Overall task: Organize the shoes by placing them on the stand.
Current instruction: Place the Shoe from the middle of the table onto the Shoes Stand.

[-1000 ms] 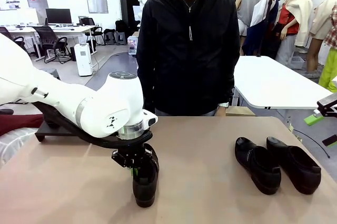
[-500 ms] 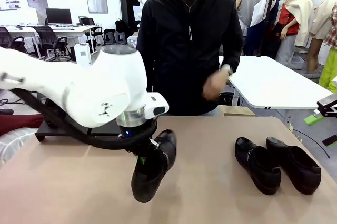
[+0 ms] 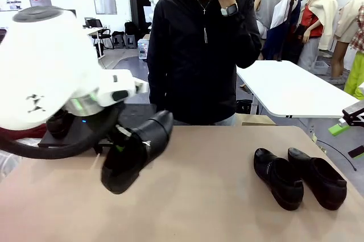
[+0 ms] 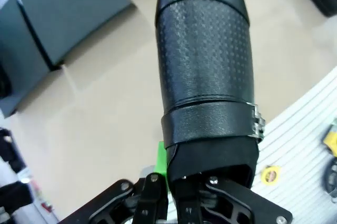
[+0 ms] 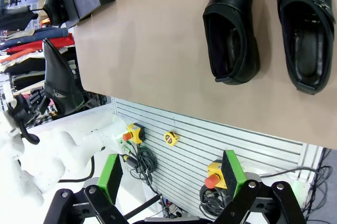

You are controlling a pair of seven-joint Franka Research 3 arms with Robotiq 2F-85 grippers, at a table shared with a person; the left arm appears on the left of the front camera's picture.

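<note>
**A:** what's moved since a sec ago?

**B:** left jaws pinching one shoe [image 3: 133,152], now lifted off the bench [image 3: 227,213] and swung left toward the stand [image 4: 68,13]. right jaws spread wide, other pair [image 3: 278,180] hasn't budged.

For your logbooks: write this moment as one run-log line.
left gripper: shut on shoe, in air | right gripper: open | two shoes: lying on table

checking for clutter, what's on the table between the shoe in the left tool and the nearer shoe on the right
Nothing. The front view shows bare table between the held shoe and the nearer resting shoe.
</note>
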